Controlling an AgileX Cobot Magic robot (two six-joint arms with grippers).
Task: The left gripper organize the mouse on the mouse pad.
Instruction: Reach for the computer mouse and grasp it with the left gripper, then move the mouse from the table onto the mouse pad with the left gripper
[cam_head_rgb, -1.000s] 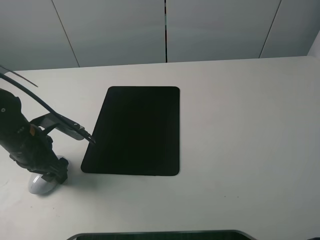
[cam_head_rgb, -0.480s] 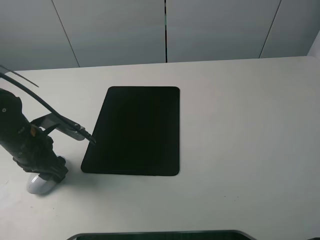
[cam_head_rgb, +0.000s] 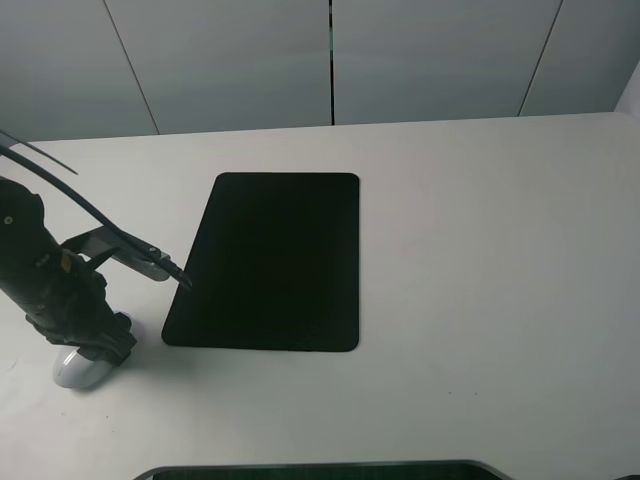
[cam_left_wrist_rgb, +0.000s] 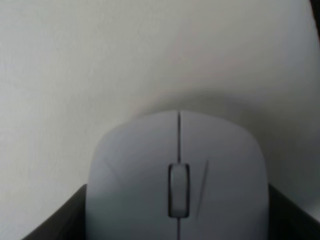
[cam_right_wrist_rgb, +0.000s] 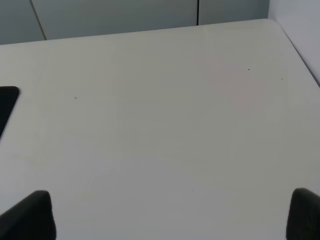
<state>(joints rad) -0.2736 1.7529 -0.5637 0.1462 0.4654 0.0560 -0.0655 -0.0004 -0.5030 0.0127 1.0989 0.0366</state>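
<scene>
Mouse (cam_head_rgb: 76, 372) sits on table (cam_head_rgb: 480, 250), off pad (cam_head_rgb: 270, 260), near its front-left corner. Looks light, glossy, prob. slippery, so the sides are the best hold. L gripper (cam_head_rgb: 98, 347) fingers (cam_left_wrist_rgb: 52, 222) seem clamped there. R gripper (cam_right_wrist_rgb: 170, 200) apart, empty.

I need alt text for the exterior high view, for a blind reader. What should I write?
The left pincer holds a small white mouse on a white table, just left of a black mouse pad with nothing on it.

Pale grey-white mouse (cam_left_wrist_rgb: 132, 172), darker wheel (cam_left_wrist_rgb: 178, 190); plain matte blk mouse pad (cam_head_rgb: 268, 262); plain off-white table (cam_head_rgb: 480, 250).
</scene>
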